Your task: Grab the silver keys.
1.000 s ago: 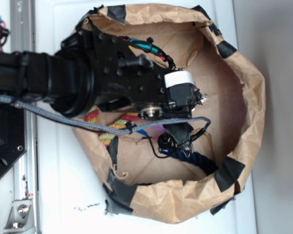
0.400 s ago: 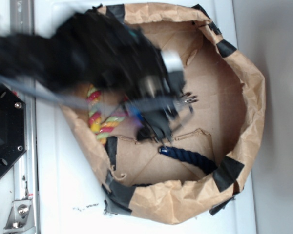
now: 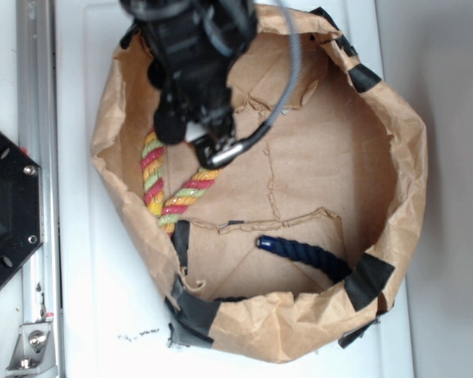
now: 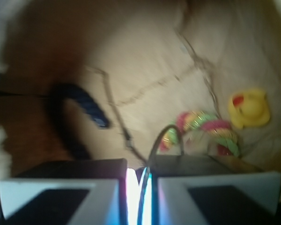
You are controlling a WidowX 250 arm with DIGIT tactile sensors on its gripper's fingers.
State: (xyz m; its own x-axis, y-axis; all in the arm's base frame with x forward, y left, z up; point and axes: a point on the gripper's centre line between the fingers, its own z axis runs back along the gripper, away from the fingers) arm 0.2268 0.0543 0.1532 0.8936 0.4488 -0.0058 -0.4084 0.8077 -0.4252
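Wrist view, left: blue rope (image 4: pixel 79 105) on paper floor of bin (image 3: pixel 398 150). Centre: fingers (image 4: pixel 61 197) nearly shut, only thin bright slit between; thin dark loop (image 4: pixel 171 133) rises from slit; we cannot tell if key ring or wire. Right: striped rope (image 4: pixel 208 131), yellow duck (image 4: pixel 249 108). Silver keys nowhere clearly visible, possibly pinched. We judge step as grasp-and-lift. Next: confirm hold while raised, else reopen and search bin.

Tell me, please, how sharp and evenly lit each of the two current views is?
Exterior view: fairly sharp and evenly lit, the paper bag creases crisp, the arm dark and slightly soft. Wrist view: blurred throughout, dim at left, with bright glare between the gripper fingers; the yellow duck is soft-edged.
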